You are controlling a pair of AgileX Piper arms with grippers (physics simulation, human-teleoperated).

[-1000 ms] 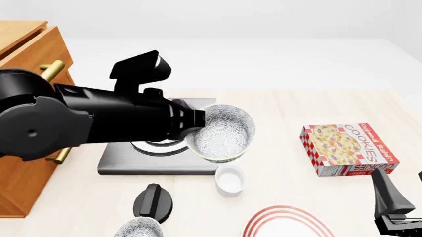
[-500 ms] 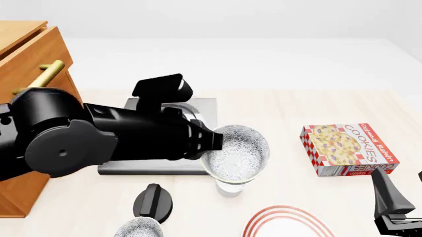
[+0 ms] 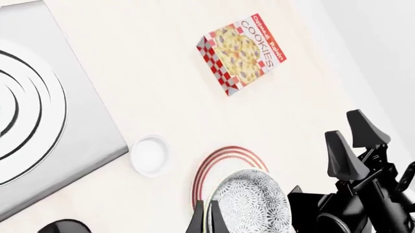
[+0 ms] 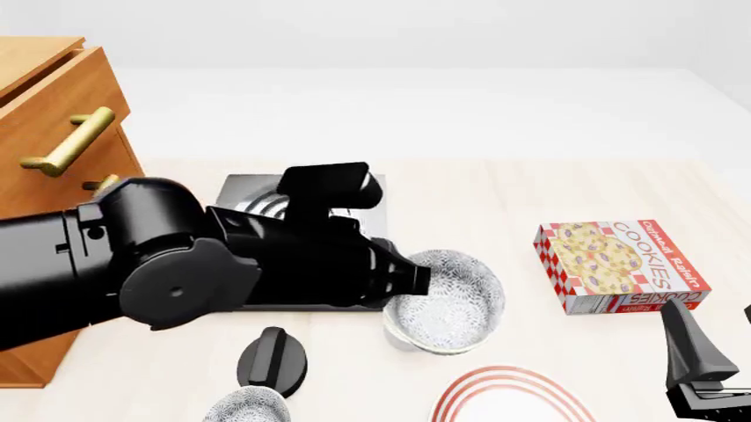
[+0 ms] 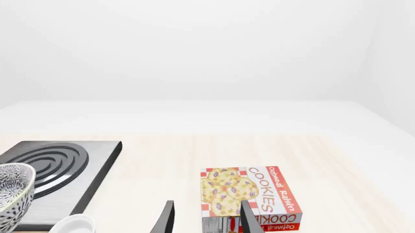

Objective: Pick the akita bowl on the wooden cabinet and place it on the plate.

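My left gripper (image 4: 413,278) is shut on the rim of the akita bowl (image 4: 449,299), a deep black-and-white speckled bowl held in the air past the burner's near right corner. In the left wrist view the fingers (image 3: 198,219) pinch the bowl (image 3: 250,204), which hangs just beyond the plate (image 3: 224,158). The plate (image 4: 507,391), white with red rings, lies at the front edge, just nearer than the bowl. At far left stands the wooden cabinet (image 4: 59,105). My right gripper (image 4: 702,365) rests open at the front right, holding nothing.
A grey burner (image 4: 252,198) sits behind my left arm. A cookies box (image 4: 620,266) lies at the right. A white ramekin (image 3: 150,154) stands between burner and plate. A second speckled bowl (image 4: 246,406) and a black knob (image 4: 276,359) sit at front left.
My left arm has carried the bowl to the right and nearer, from over the burner's edge to just beyond the plate, also lower. The right arm has stayed still.
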